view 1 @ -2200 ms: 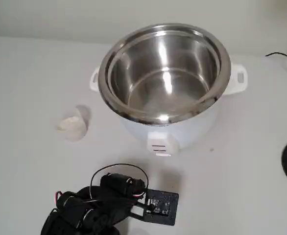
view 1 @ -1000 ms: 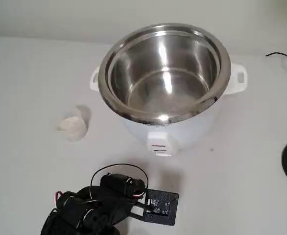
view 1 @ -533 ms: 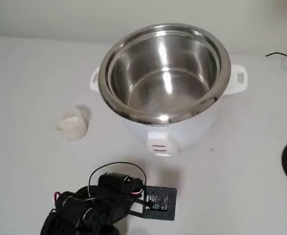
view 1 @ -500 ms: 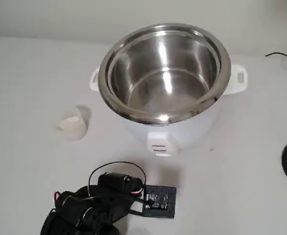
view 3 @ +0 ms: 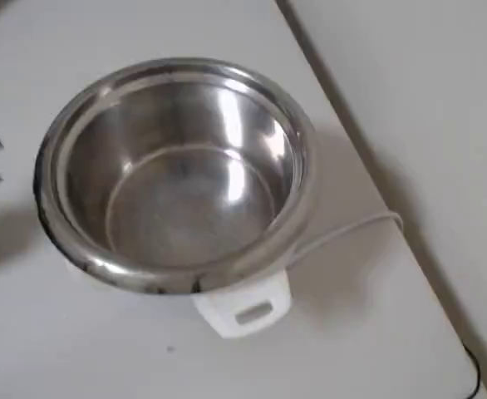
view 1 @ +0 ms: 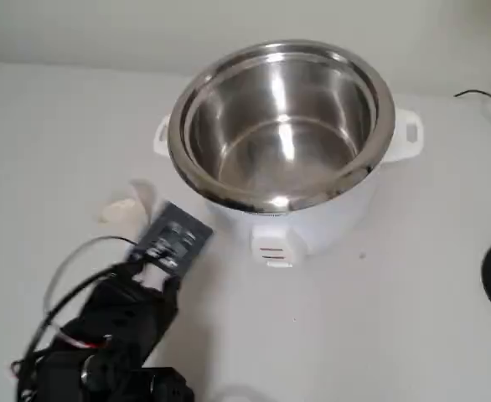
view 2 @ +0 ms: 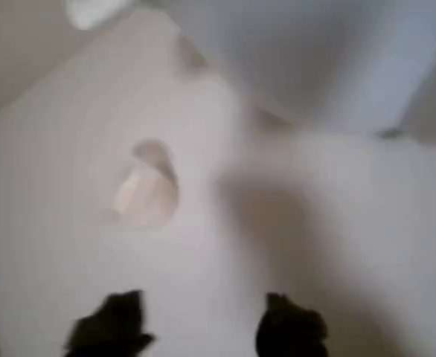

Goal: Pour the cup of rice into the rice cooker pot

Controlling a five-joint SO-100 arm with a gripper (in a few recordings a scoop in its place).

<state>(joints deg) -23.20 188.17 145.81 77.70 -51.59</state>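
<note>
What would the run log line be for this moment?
phase: approach | gripper: open, short of cup | cup: on table | pot: empty

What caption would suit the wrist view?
Blurred look past the open tool toward the cup standing on the white table.

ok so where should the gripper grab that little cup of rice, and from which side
Probably across the round side wall of the cup, below the rim, with one finger on each side. It stands upright and open-topped with the rice inside, so a level sideways grip keeps the grains in. In the wrist view the gripper is open and already faces it from the side away from the rice cooker pot, which looks the easiest approach.
</note>
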